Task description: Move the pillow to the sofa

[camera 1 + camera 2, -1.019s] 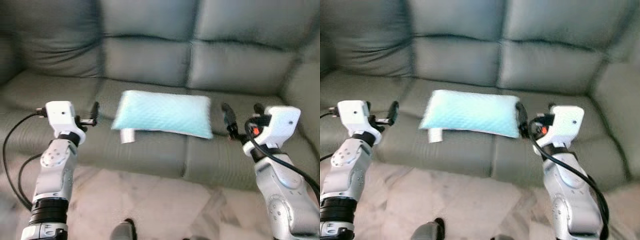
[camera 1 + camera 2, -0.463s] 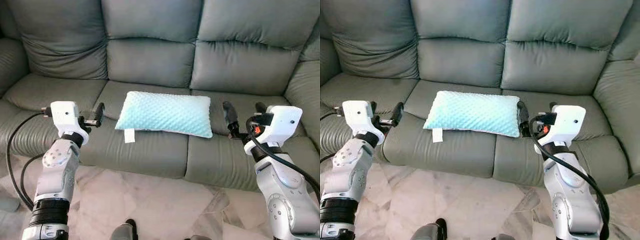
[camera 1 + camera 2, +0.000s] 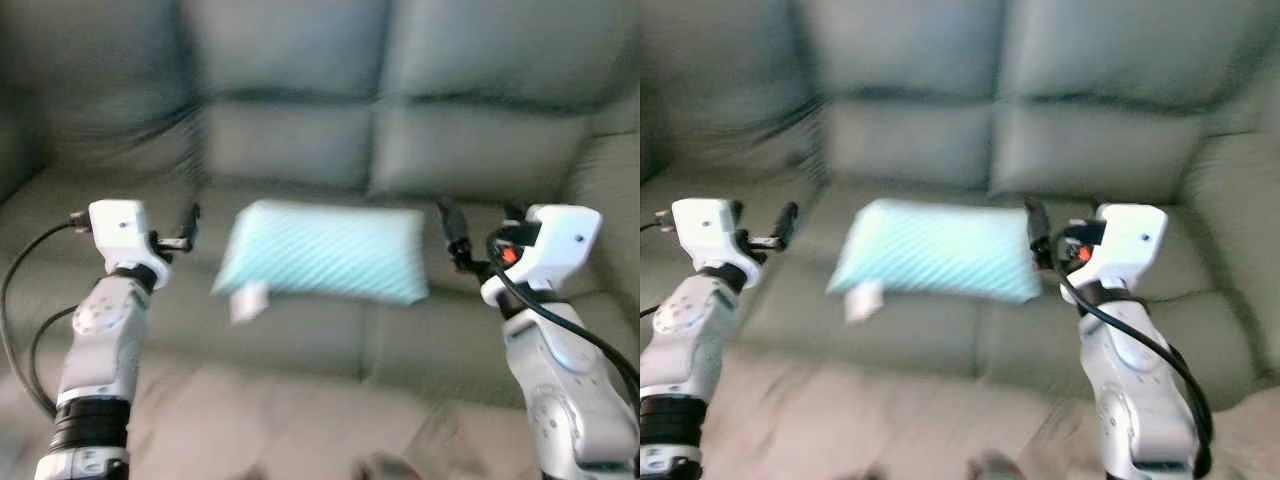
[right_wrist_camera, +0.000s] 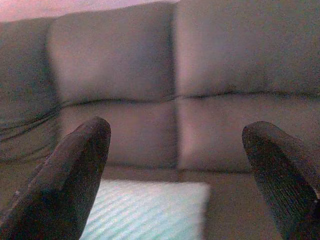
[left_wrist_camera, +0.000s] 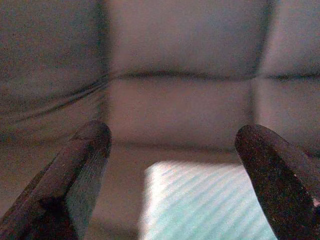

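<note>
Two grippers raised, both with fingers spread, holding nothing: left gripper (image 3: 188, 232) just left of the light-blue dimpled rectangular pillow (image 3: 322, 251), which lies flat on the grey-green leather sofa (image 3: 300, 150) seat; right gripper (image 3: 478, 240) just beside its right end; views blurred

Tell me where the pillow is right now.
The light blue pillow lies on the seat of the grey sofa, straight ahead in the eye views, between the left gripper and the right gripper, touching neither.
</note>
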You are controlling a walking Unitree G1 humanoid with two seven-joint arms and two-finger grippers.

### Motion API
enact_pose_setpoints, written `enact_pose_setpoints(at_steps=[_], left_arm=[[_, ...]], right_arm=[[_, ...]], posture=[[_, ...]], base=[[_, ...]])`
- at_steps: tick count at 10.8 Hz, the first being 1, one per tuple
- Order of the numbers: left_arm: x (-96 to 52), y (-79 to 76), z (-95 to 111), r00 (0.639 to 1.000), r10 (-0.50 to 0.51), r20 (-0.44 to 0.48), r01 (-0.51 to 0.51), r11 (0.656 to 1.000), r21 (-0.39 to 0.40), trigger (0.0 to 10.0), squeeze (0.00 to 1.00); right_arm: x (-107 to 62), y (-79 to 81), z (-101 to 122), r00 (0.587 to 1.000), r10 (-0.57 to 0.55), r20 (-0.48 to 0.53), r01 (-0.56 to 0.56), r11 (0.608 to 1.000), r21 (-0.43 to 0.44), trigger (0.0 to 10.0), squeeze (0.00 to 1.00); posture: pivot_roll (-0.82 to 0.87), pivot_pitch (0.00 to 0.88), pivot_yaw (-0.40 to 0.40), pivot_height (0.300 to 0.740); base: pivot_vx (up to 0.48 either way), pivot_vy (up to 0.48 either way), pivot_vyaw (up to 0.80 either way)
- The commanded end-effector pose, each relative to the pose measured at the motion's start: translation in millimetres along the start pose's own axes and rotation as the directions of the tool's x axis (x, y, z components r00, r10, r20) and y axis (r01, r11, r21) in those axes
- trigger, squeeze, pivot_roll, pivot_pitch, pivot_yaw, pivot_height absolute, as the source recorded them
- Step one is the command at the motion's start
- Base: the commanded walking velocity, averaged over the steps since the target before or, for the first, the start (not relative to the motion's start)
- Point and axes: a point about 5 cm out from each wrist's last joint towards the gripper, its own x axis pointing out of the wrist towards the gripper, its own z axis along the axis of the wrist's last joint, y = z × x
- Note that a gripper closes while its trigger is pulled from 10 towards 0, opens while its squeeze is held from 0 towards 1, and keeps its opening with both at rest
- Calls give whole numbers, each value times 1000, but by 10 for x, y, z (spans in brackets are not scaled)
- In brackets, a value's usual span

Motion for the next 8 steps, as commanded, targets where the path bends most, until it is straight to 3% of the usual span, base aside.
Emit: enact_pose_setpoints(at_steps=[1,4,8], left_arm=[[-39,27,-43,1000,5,-24,-5,1000,7,10000,0],[-50,26,-80,999,20,-44,-21,999,-26,10000,0],[-13,124,-197,993,54,-108,-54,999,1,10000,0]], right_arm=[[-4,0,29,1000,-9,7,9,1000,-2,10000,0],[-11,24,6,1000,-7,-2,7,1000,4,10000,0],[-66,114,-57,999,36,-34,-34,999,36,10000,0]], posture=[[-186,164,23,740],[-184,165,21,740],[-191,175,22,740]], base=[[412,0,0],[90,0,0],[0,0,0]])
